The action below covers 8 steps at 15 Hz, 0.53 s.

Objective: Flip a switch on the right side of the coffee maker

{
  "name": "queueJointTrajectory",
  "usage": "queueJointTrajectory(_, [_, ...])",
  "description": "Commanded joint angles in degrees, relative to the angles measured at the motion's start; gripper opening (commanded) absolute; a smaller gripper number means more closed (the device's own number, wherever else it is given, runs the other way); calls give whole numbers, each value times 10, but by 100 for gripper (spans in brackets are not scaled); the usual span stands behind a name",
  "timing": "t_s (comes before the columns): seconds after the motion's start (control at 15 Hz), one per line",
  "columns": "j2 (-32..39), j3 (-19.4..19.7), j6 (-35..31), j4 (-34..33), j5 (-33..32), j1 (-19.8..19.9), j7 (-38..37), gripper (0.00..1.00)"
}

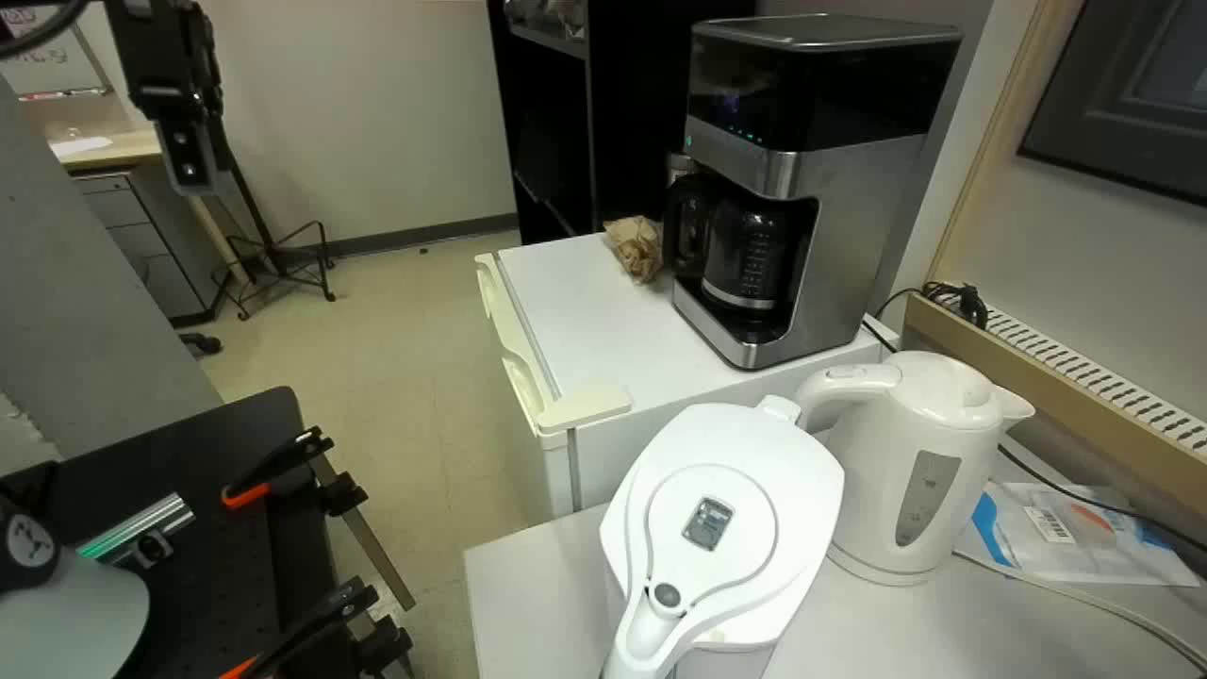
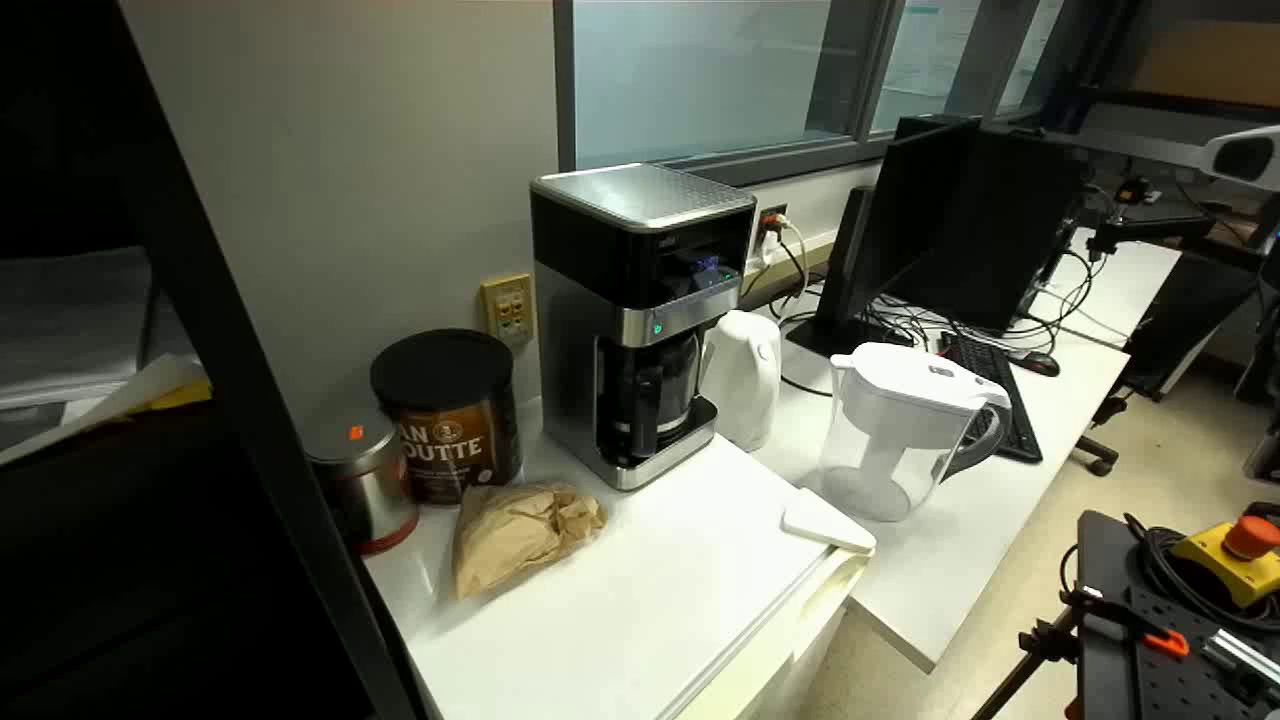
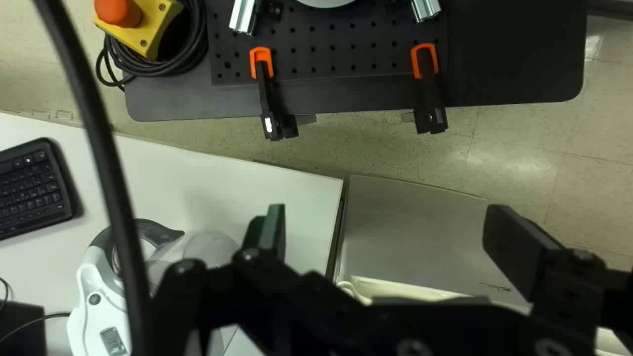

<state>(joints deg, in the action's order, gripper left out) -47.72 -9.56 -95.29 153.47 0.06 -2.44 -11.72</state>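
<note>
The coffee maker (image 1: 853, 236) stands upright on a white fridge top, and it also shows in an exterior view (image 2: 640, 325). It has a black upper body, silver front and sides, and a dark glass carafe (image 1: 745, 250) in its bay. Small green lights glow on its front panel (image 2: 657, 327). No separate side switch can be made out. My gripper (image 3: 385, 227) is open and empty in the wrist view, its black fingers wide apart. One finger also shows at the upper left of an exterior view (image 1: 189, 156), well away from the coffee maker. The wrist view does not show the coffee maker.
A white kettle (image 1: 910, 471) and a white filter pitcher (image 1: 735, 528) stand on the table beside the fridge (image 2: 640, 610). A brown bag (image 2: 525, 535) and two cans (image 2: 450, 440) sit on the fridge top. A black shelf (image 1: 613, 113) rises behind it.
</note>
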Motion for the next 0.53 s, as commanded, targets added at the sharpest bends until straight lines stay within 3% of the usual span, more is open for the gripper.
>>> queueJointTrajectory(0.0, [1, 3, 1, -1, -2, -3, -2, 100])
queueJointTrajectory(0.47, [16, 3, -9, -11, -17, 3, 3, 100])
